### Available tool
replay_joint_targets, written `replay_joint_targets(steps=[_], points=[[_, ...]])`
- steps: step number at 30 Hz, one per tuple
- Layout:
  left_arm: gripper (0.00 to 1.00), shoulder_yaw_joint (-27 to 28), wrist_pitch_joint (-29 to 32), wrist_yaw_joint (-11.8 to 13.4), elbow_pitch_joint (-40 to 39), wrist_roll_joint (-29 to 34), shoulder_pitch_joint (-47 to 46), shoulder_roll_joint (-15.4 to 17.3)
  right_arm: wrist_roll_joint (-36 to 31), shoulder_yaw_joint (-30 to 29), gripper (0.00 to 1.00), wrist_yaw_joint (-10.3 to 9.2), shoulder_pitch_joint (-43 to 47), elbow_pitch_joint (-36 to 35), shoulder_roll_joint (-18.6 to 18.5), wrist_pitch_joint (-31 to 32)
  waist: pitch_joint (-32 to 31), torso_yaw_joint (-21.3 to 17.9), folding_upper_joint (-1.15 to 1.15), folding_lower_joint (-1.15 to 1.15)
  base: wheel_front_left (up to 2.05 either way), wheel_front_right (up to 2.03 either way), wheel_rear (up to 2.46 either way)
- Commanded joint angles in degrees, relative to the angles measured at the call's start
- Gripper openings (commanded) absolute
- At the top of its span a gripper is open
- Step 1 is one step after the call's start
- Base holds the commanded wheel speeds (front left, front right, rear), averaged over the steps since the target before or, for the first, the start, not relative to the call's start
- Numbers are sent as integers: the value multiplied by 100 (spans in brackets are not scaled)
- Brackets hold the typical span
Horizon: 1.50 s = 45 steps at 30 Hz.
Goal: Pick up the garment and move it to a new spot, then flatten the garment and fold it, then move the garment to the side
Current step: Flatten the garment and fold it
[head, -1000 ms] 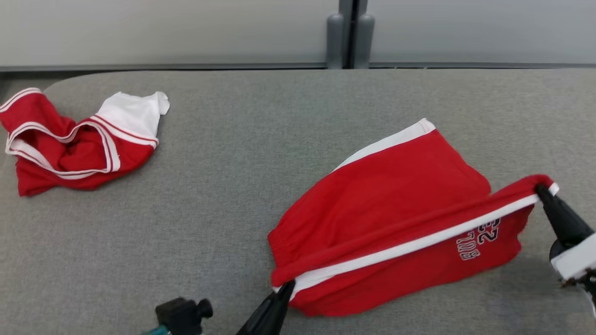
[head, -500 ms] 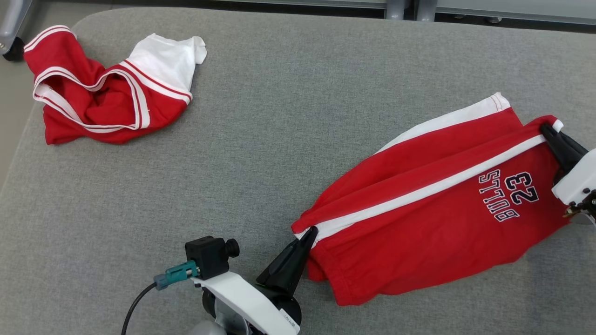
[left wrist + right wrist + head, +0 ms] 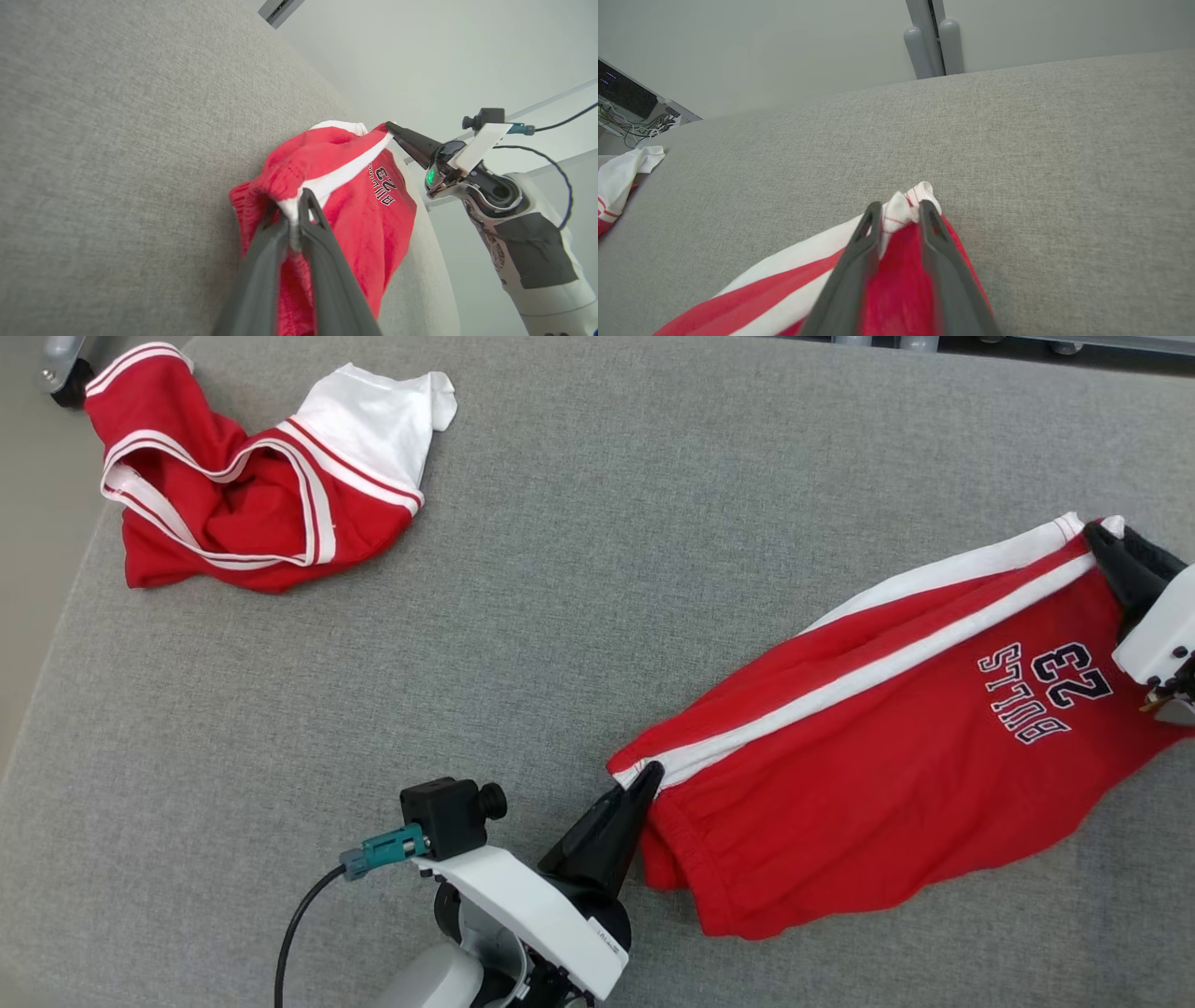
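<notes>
The garment [image 3: 896, 784] is a pair of red shorts with white side stripes and a dark "BULLS 23" print, lying on the grey padded table [image 3: 560, 579] at the right. My left gripper [image 3: 649, 775] is shut on its waistband corner, with white stripe cloth pinched between the fingers in the left wrist view, gripper [image 3: 292, 205]. My right gripper [image 3: 1097, 537] is starting to open at the leg hem at the far right, and the right wrist view shows white hem bunched between its tips, gripper [image 3: 899, 207]. The striped edge runs taut between the two grippers.
A second red-and-white garment [image 3: 261, 476] lies crumpled at the table's far left corner, also in the right wrist view as a white scrap [image 3: 621, 172]. The table's left edge and a caster wheel [image 3: 65, 387] show at upper left. Bare grey surface lies between the two garments.
The head camera has tilted down. Both grippers have carried the held striped edge away from me, so the shorts have opened out and lie flatter, the print now fully visible.
</notes>
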Motion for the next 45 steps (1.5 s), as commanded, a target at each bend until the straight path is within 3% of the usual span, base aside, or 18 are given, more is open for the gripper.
replay_joint_targets(steps=[1, 9, 15, 22, 25, 29, 36, 45], points=[[100, 49, -31, 30, 62, -44, -115, -32, 0, 6, 100, -2, -88, 49, -55, -74, 52, 26, 0, 0, 0, 0, 0], [100, 159, -208, 111, 331, -14, -237, -144, 118, 118, 100, -2, -229, 123, -18, -744, 31, -48, 0, 0, 0, 0, 0], [100, 250, -583, 360, 421, 293, 15, 26, 202, 353, 100, -1, -64, 41, -186, -1587, -225, -216, 0, 0, 0, 0, 0], [100, 439, -1144, 803, 224, 1127, 534, 354, -724, 609, 100, -2, 682, 177, -636, -2935, -933, -429, 0, 0, 0, 0, 0], [100, 707, -1209, 977, 53, 1437, 954, 375, -1113, 538, 100, -2, 1155, 373, -549, -3353, -1320, -551, 0, 0, 0, 0, 0], [100, 1466, -1208, 1156, -425, 2161, 1636, 246, -1420, 475, 100, -2, 1730, 504, -374, -3498, -1652, -734, 0, 0, 0, 0, 0], [100, 2224, -1207, 981, -879, 3156, 2343, -121, -1555, 511, 100, -2, 2005, 432, -185, -3252, -1646, -860, 0, 0, 0, 0, 0], [100, 2438, -1208, 538, -876, 3648, 2010, -440, -1516, 811, 100, -2, 1271, 458, -269, -2660, -974, -534, 0, 0, 0, 0, 0]])
